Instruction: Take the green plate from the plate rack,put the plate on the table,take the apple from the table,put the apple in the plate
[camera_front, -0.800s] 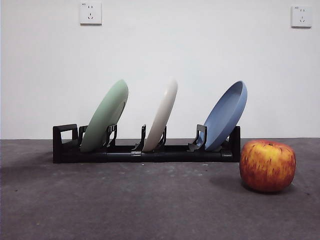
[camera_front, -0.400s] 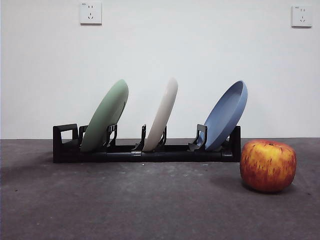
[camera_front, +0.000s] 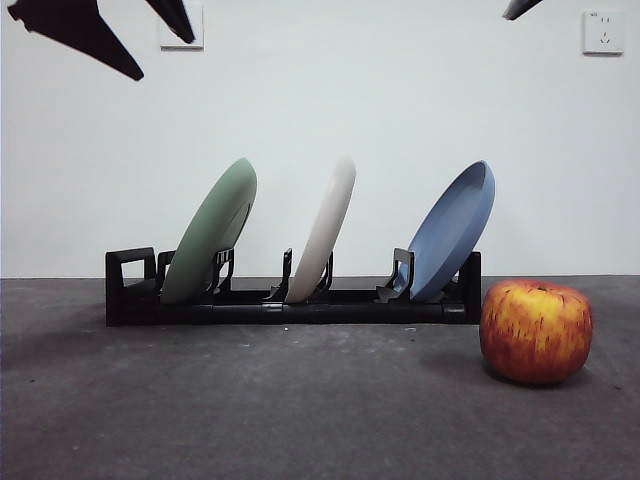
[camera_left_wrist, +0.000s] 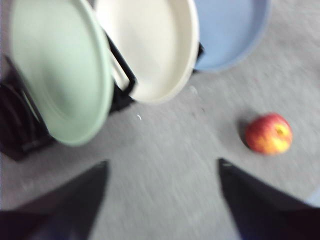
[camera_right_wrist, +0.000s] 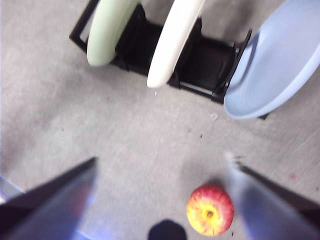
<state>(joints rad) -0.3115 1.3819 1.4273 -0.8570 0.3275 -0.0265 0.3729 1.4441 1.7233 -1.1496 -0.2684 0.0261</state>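
Observation:
The green plate (camera_front: 212, 232) leans in the left slot of the plate rack (camera_front: 290, 310), which stands on the table (camera_front: 300, 410). The apple (camera_front: 536, 331) rests on the table to the right, in front of the rack's end. My left gripper (camera_front: 160, 55) hangs open high above the green plate at the top left. In the left wrist view the open left gripper (camera_left_wrist: 162, 164) is well above the green plate (camera_left_wrist: 60, 70) and apple (camera_left_wrist: 268, 133). My right gripper (camera_right_wrist: 161, 159) is open high over the apple (camera_right_wrist: 210, 210); only its tip (camera_front: 520, 8) shows in front.
A cream-white plate (camera_front: 325, 230) stands in the rack's middle slot and a blue plate (camera_front: 455, 230) in the right one. The rack's loop handle (camera_front: 130, 275) is at its left end. Bare table lies in front of the rack.
Black gripper tips have come into the front view at both top corners. The plates, rack and apple have not moved.

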